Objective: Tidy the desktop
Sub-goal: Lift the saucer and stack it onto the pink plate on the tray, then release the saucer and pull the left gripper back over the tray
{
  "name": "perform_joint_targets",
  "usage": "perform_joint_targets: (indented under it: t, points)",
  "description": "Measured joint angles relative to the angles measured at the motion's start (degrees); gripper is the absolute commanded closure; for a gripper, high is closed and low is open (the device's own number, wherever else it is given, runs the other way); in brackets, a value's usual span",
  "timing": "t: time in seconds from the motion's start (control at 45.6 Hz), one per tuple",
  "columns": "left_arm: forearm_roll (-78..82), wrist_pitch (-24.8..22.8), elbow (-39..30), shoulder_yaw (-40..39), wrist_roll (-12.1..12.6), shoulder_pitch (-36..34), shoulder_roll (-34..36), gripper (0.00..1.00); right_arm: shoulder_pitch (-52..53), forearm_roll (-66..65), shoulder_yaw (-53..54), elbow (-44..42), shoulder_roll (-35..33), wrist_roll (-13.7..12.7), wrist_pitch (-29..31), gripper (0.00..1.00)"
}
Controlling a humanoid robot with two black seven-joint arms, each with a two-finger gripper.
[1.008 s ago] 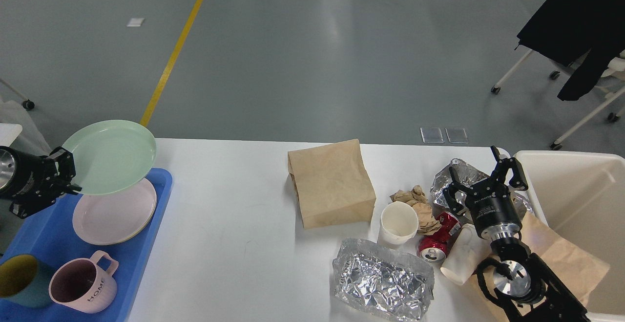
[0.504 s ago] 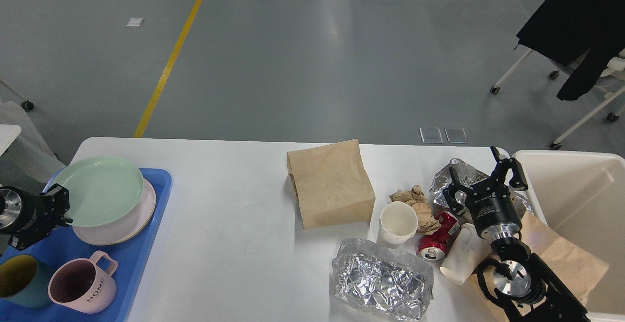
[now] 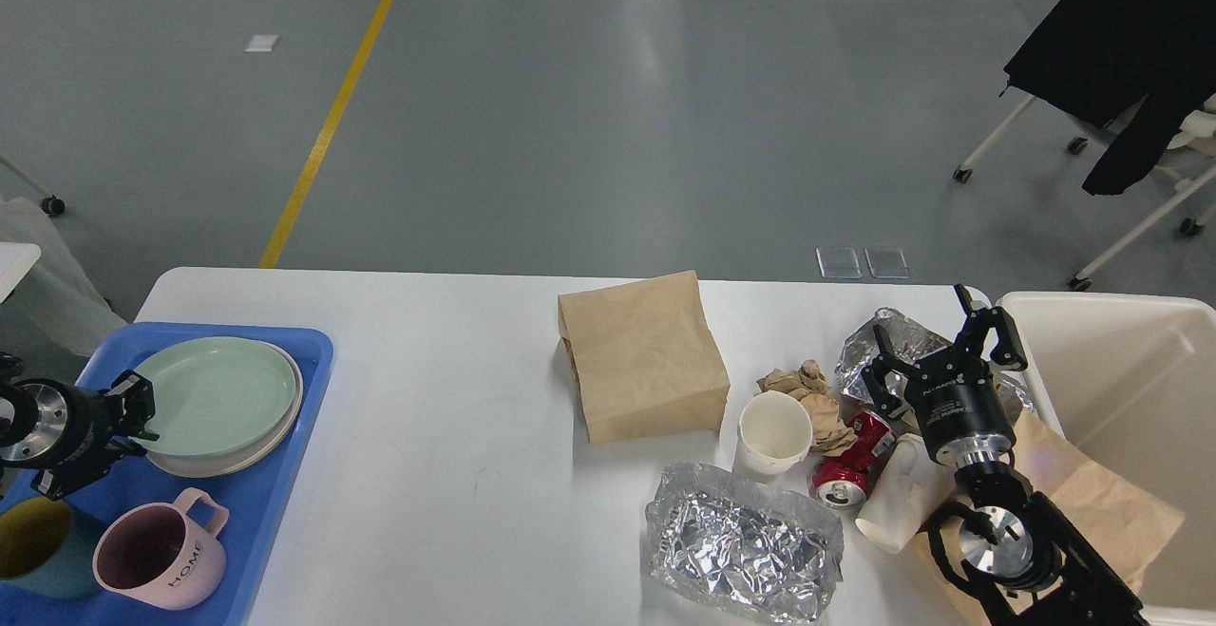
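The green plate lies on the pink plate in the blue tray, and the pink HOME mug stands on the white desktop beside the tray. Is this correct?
Not quite. The green plate does lie on the pink plate in the blue tray, but the pink HOME mug stands inside that tray, not on the white desktop. The head view shows it.
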Motion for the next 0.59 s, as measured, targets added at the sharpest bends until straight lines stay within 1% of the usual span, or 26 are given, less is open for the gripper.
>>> perform_joint_targets:
  t: [0.175,0.219,0.307,0.373,0.438,0.482,0.526,0.592]
  points:
    - [0.0,3.2,0.0,-0.1,0.0,0.1,0.0,0.25,0.0,0.0,0.0,0.0,0.0,0.0,0.0,0.0]
    - [0.0,3.5,0.0,-0.1,0.3,0.1,0.0,0.19,0.0,0.0,0.0,0.0,0.0,0.0,0.0,0.0]
    - [0.0,3.7,-0.1,-0.2,0.7,-0.3,0.2,0.13,0.0,0.0,0.0,0.0,0.0,0.0,0.0,0.0]
    - [0.3,3.6,-0.1,-0.6,0.9,-0.9,0.4,0.05,0.0,0.0,0.0,0.0,0.0,0.0,0.0,0.0]
    - [1.2,3.2,-0.1,-2.1,1.0,-2.2,1.0,0.04,0.0,0.0,0.0,0.0,0.0,0.0,0.0,0.0]
    - [1.6,3.1,-0.1,-4.5,0.9,-3.2,2.0,0.04,0.0,0.0,0.0,0.0,0.0,0.0,0.0,0.0]
    - [1.9,3.1,-0.1,-8.0,0.5,-3.5,3.4,0.04,0.0,0.0,0.0,0.0,0.0,0.0,0.0,0.0]
    - [2.0,3.0,0.0,-16.2,0.1,-2.9,5.8,0.04,0.0,0.0,0.0,0.0,0.0,0.0,0.0,0.0]
